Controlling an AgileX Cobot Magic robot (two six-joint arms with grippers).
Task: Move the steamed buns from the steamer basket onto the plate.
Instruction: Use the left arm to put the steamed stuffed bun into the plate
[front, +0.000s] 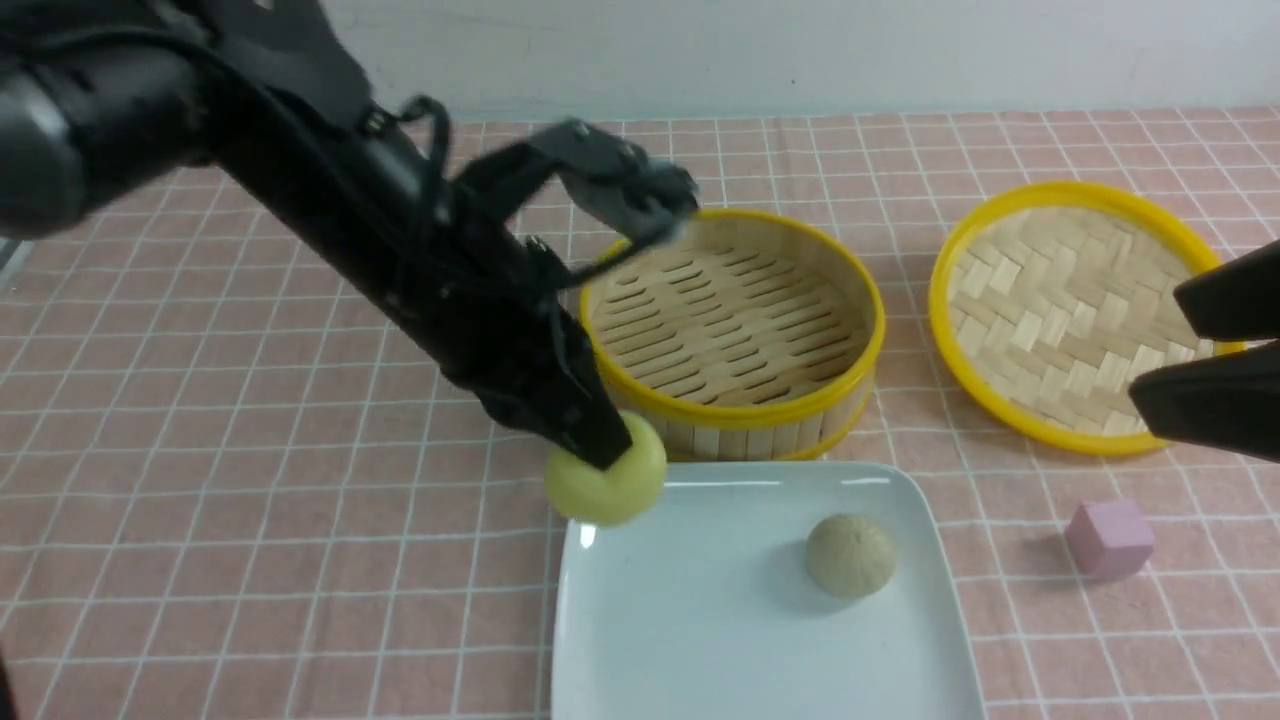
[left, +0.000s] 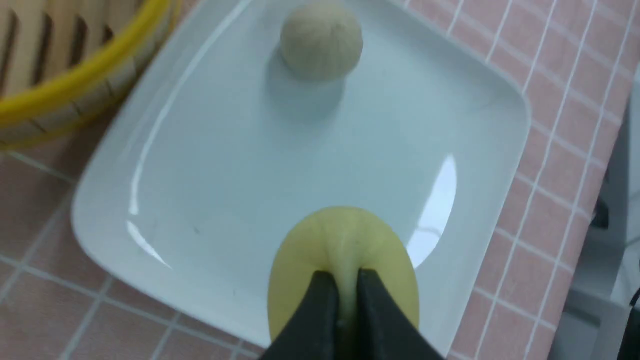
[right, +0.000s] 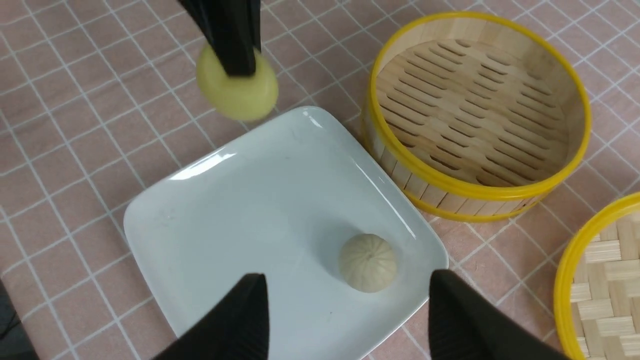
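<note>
My left gripper (front: 610, 455) (left: 345, 280) is shut on the pale yellow steamed bun (front: 605, 478) (left: 345, 240) (right: 237, 90), pinching its top and holding it in the air over the far left corner of the white plate (front: 700, 620) (left: 240, 165) (right: 250, 200). The beige-grey bun (front: 850, 555) (left: 321, 40) (right: 369, 262) rests on the plate's right side. The steamer basket (front: 735, 400) (right: 470, 192) stands just behind the plate with nothing in it. My right gripper (front: 1190, 355) (right: 347, 300) hangs open at the right, clear of the plate.
A shallow woven bamboo lid (front: 1075, 310) (right: 600, 280) with a yellow rim lies to the right of the basket. A small pink cube (front: 1108, 538) sits on the checked pink cloth right of the plate.
</note>
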